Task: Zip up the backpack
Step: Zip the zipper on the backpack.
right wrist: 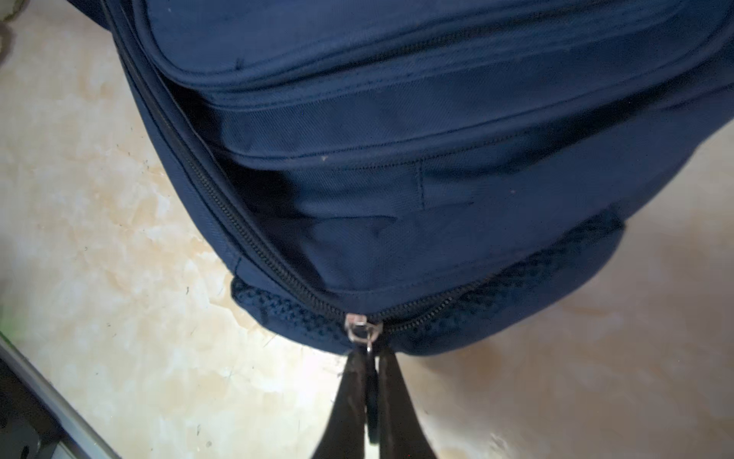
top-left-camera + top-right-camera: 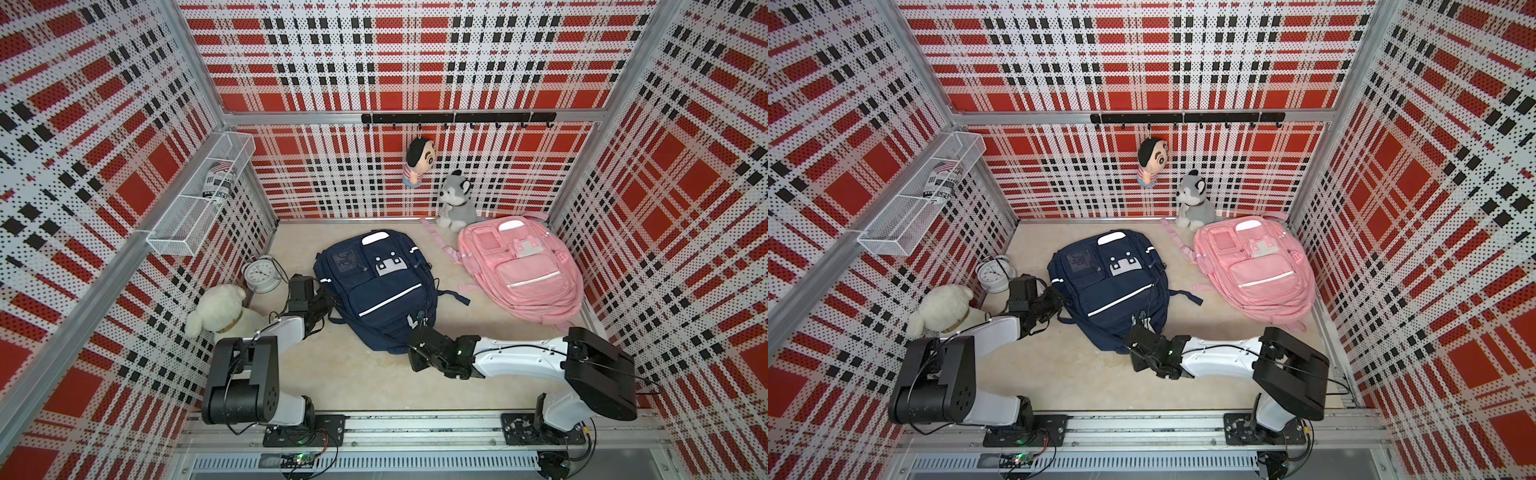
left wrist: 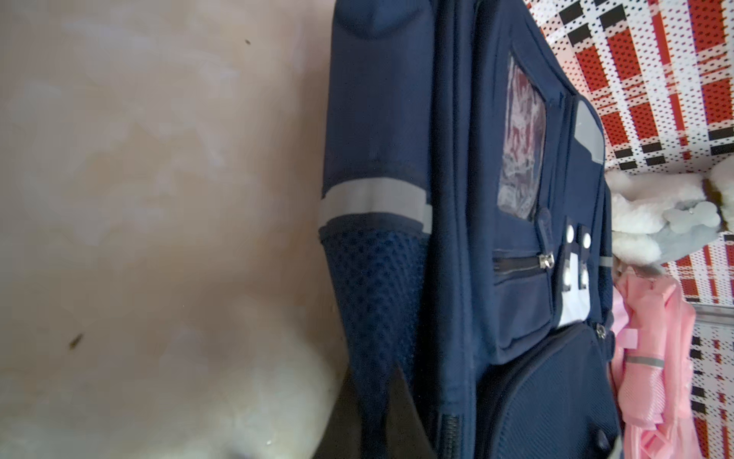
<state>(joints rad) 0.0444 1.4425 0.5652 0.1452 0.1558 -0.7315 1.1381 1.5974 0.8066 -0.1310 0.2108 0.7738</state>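
Top views first: the navy backpack (image 2: 374, 286) lies flat about mid-bench (image 2: 332, 386), top toward the far edge, bottom toward the near edge. The pink backpack (image 2: 523, 274) sits in the far right corner, well apart. The right gripper (image 2: 417, 323) is at the navy bag's near end and the left gripper (image 2: 324, 301) is against its left flank. From up here neither set of fingers is readable, they're too small and dark.

Left wrist view: mostly the bag's side, with the mesh pocket (image 3: 373, 298) and reflective strip (image 3: 373, 198), plus a dark blurry finger (image 3: 397, 413) right by the mesh. Pinching fabric or just resting there? I can't tell.

Right wrist view is the money shot, and nothing else shows this. The 2 fingers (image 1: 349, 397) are pressed together on the zipper pull (image 1: 371, 393), which hangs off the silver slider (image 1: 359, 328). One side of the slider looks meshed and the other gapes, so I'd guess most of the run is left to do.

How I'd do it: pull along the line of the teeth, not up off the bag, and take the curve slowly. The left arm should pin the bag so it doesn't drag across the bench. Loose fabric by the gap could snag in the slider, so keep it taut.
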